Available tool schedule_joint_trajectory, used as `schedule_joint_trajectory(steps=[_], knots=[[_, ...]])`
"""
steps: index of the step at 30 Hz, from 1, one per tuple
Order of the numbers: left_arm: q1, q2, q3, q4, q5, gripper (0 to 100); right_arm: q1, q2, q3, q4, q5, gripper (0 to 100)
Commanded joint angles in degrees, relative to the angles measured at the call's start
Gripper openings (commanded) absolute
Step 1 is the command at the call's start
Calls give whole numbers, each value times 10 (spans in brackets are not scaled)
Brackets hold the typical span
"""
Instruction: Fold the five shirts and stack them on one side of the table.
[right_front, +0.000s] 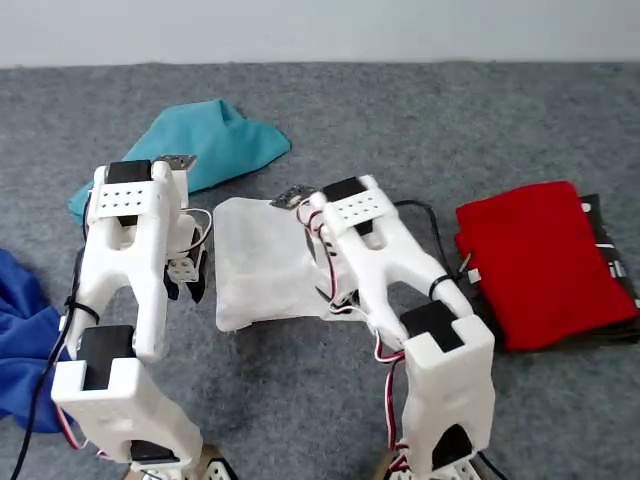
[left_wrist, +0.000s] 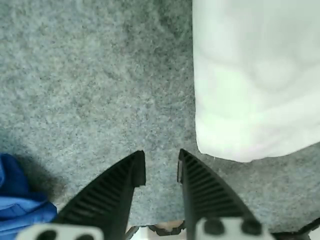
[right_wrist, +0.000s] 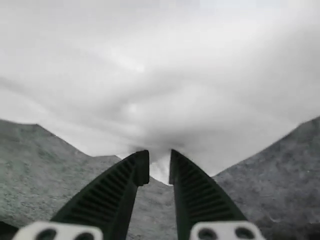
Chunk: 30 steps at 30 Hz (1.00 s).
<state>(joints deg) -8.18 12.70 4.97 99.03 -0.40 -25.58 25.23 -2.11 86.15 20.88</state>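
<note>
A white shirt (right_front: 255, 265) lies partly folded in the middle of the grey carpet. My right gripper (right_wrist: 159, 167) is shut on the white shirt (right_wrist: 160, 75) at its near edge, and the cloth draws to a point between the fingertips. My right arm (right_front: 375, 235) stretches over that shirt. My left gripper (left_wrist: 161, 167) hangs over bare carpet just beside the white shirt (left_wrist: 255, 75), slightly open with nothing in it; in the high view the left gripper (right_front: 190, 288) sits at the shirt's left side. A folded red shirt (right_front: 540, 260) lies at the right.
A crumpled teal shirt (right_front: 205, 140) lies at the back left. A blue shirt (right_front: 20, 320) is bunched at the left edge, near my left gripper, and the blue shirt (left_wrist: 20, 220) reaches the left wrist view's corner. The red shirt rests on a black shirt (right_front: 615, 250).
</note>
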Motion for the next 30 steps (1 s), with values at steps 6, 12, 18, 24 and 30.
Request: schedule_joint_trajectory(steps=[6, 12, 18, 24, 30], knots=[[-4, -27, 0, 11, -6, 120, -18, -76, -18, 61, 10, 87], [-4, -27, 0, 11, -6, 120, 27, -205, -99, 104, 8, 121], [-4, -27, 0, 11, -6, 120, 123, -176, -50, -25, -105, 221], [-4, -27, 0, 11, -6, 120, 90, -72, -58, -47, -124, 262], [-4, -27, 0, 11, -6, 120, 38, 22, -150, -45, -119, 273]])
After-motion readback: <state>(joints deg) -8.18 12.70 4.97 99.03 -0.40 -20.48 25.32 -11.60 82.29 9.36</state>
